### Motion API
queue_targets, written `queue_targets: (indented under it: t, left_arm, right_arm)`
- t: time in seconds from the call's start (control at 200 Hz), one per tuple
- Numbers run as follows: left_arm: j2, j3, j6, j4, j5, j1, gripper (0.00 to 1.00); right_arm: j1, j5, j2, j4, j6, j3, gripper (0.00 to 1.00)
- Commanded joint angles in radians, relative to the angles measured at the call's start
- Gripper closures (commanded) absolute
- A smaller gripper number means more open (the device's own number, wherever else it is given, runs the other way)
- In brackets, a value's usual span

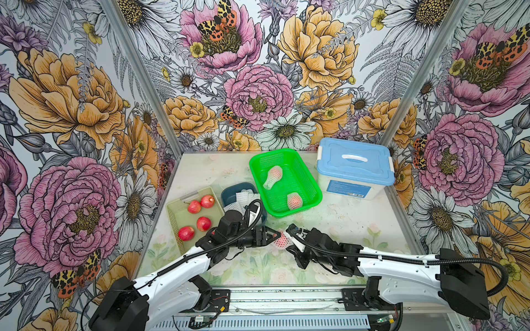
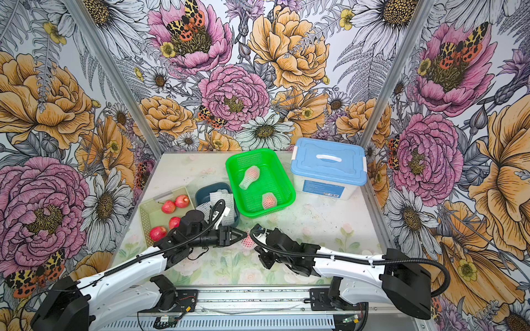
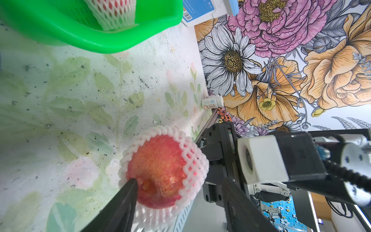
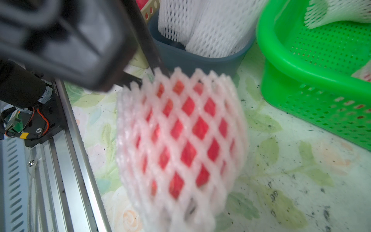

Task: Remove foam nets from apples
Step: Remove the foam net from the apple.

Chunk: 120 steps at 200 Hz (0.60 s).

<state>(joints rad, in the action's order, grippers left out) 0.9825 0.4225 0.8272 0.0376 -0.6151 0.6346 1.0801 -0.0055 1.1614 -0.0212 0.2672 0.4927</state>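
Observation:
An apple (image 3: 158, 170) hangs just above the table front, between my two grippers, also seen in a top view (image 1: 282, 240). Its white foam net (image 3: 193, 160) is rolled back, so the stem end is bare. My left gripper (image 3: 180, 202) is open, with one fingertip (image 3: 130, 186) touching the bare apple skin. In the right wrist view the foam net (image 4: 180, 140) fills the middle and hides my right gripper's fingers, which are shut on its near end. Two more netted apples (image 1: 275, 172) (image 1: 294, 200) lie in the green basket (image 1: 275, 151).
A beige tray (image 1: 173, 226) at the left holds several bare apples (image 1: 203, 223). A dark blue bin (image 1: 226, 195) beside it holds empty nets (image 1: 243, 197). A blue-lidded box (image 1: 355, 166) stands at the back right. A small white bottle (image 3: 212, 102) lies by the right wall.

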Motion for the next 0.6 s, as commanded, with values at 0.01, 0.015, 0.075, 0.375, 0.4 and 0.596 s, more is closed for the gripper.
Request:
queue_targets:
  t: [0.01,0.015,0.075,0.375,0.4,0.596]
  left_arm:
    - [-0.028,-0.019,-0.016,-0.004,-0.015,-0.052,0.45]
    - [-0.028,-0.02,-0.015,-0.005,-0.016,-0.055,0.46]
    - [-0.03,-0.032,-0.009,0.001,-0.028,-0.08,0.56]
    - [-0.022,-0.034,-0.011,0.013,-0.061,-0.088,0.68]
    - [-0.02,-0.034,-0.012,0.014,-0.061,-0.084,0.68]
    - [0.005,-0.027,-0.013,0.03,-0.064,-0.052,0.69]
  right_arm:
    - [-0.006,-0.011,-0.02,0.009,-0.014,0.03,1.0]
    - [-0.006,-0.01,-0.021,0.008,-0.014,0.03,1.0]
    - [-0.006,-0.01,-0.026,0.006,-0.014,0.031,1.0]
    - [-0.006,-0.022,-0.031,0.006,-0.017,0.043,1.0]
    - [-0.006,-0.023,-0.029,0.006,-0.018,0.046,1.0]
    - [-0.006,-0.026,-0.03,0.006,-0.019,0.058,1.0]
